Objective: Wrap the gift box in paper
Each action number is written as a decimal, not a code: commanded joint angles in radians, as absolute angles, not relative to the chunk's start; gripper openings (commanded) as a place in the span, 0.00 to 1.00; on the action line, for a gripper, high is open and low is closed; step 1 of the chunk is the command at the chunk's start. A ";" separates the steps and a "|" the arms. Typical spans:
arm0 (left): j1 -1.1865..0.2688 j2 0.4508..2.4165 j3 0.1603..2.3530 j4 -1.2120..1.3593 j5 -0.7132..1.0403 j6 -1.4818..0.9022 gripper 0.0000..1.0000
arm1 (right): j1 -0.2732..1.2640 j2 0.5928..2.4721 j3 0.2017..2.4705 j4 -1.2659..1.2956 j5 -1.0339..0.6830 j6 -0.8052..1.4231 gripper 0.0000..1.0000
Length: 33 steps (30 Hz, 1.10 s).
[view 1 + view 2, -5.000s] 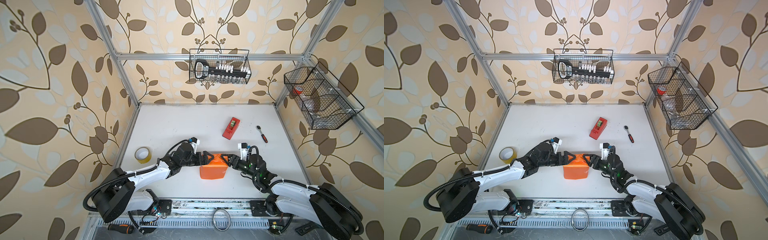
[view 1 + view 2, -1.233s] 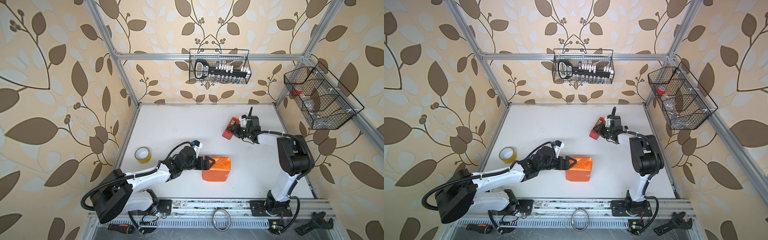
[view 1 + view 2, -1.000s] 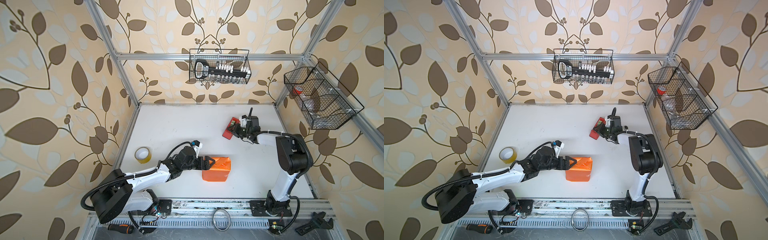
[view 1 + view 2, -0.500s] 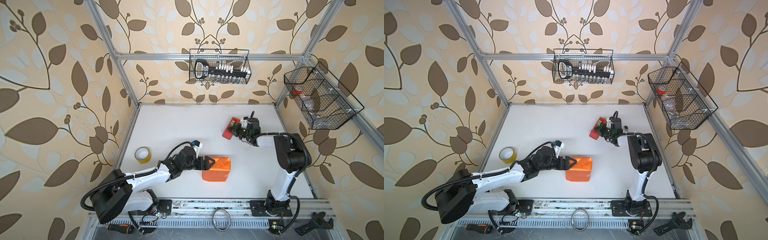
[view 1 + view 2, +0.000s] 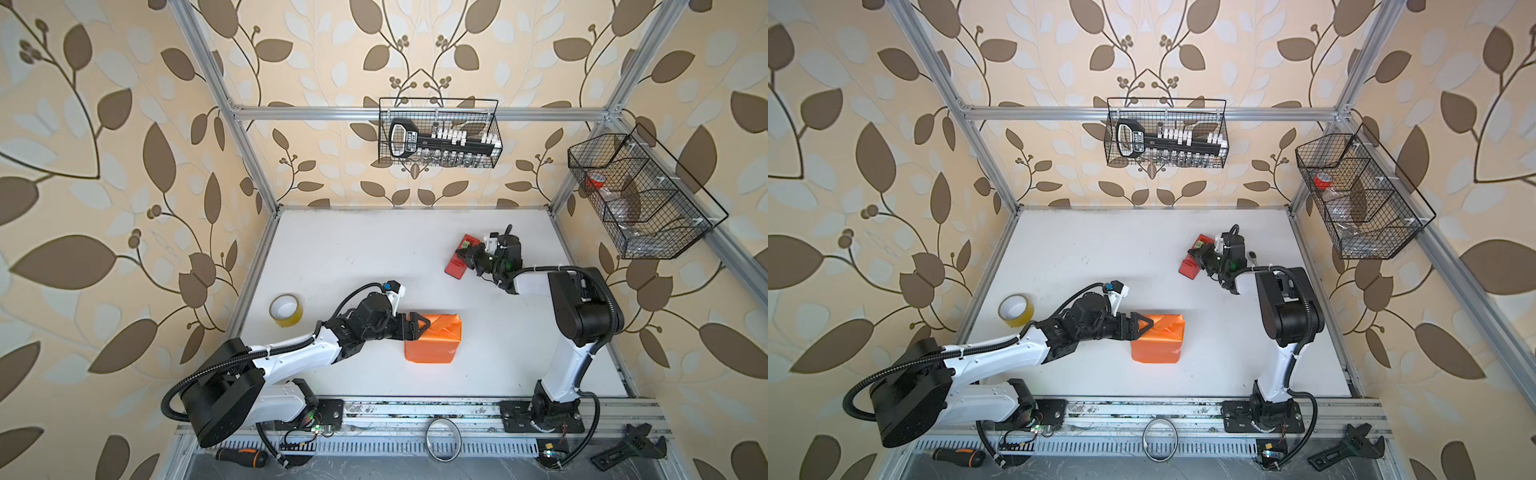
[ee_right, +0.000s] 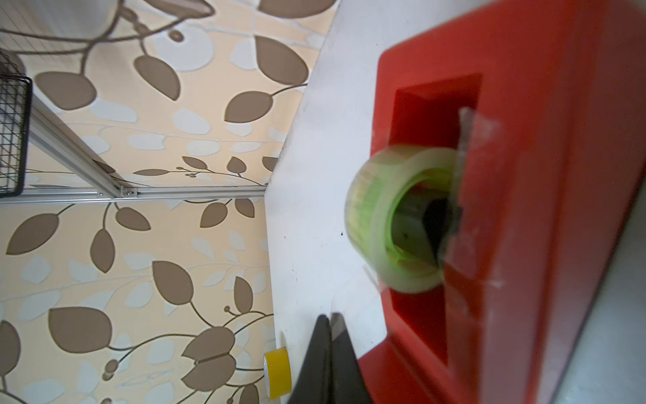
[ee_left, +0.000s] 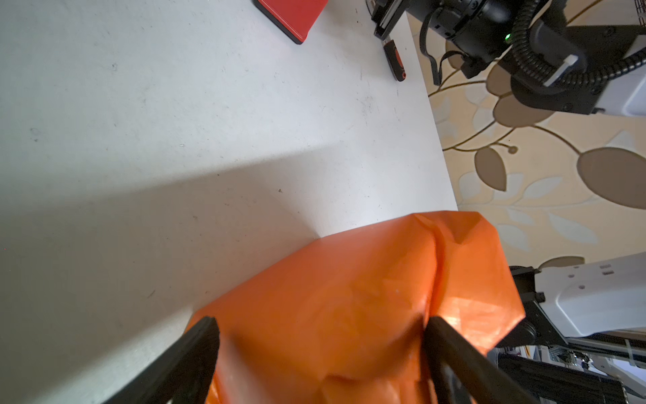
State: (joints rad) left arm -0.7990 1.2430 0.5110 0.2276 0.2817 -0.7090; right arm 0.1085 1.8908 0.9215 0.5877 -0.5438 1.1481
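Swung right pincer (image 5: 468, 257) from orange paper (image 5: 436, 349) over to red tape dispenser (image 5: 455, 268); pressed together there, tape catch unclear; left pincer (image 5: 415, 328) spread, resting on that paper over hidden gift box, well apart from dispenser. Best to pull tape straight, slowly; keep fold pinned.

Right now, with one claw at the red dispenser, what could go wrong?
The left claw is open across the paper, not gripping it, so its creased far end may spring open. The right claw is shut at the tape dispenser; pulling could drag the dispenser instead of drawing tape.
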 commanded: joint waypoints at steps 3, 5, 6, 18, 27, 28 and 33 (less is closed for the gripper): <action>-0.807 1.284 0.484 0.018 0.238 -0.654 0.92 | 0.126 1.825 0.898 0.661 -0.589 1.193 0.00; -0.807 1.287 0.484 0.020 0.239 -0.654 0.92 | 0.135 1.811 0.884 0.666 -0.589 1.196 0.00; -0.807 1.287 0.484 0.020 0.238 -0.655 0.92 | 0.140 1.804 0.875 0.673 -0.586 1.199 0.00; -0.807 1.284 0.482 0.020 0.237 -0.655 0.92 | 0.209 1.703 0.736 0.681 -0.522 1.180 0.00; -0.807 1.285 0.479 0.026 0.236 -0.655 0.92 | 0.239 1.775 0.668 0.713 -0.491 1.145 0.00; -0.807 1.284 0.479 0.025 0.238 -0.656 0.92 | 0.239 1.788 0.665 0.713 -0.486 1.139 0.00; -0.807 1.287 0.481 0.025 0.236 -0.655 0.92 | 0.234 1.853 0.659 0.720 -0.462 1.118 0.00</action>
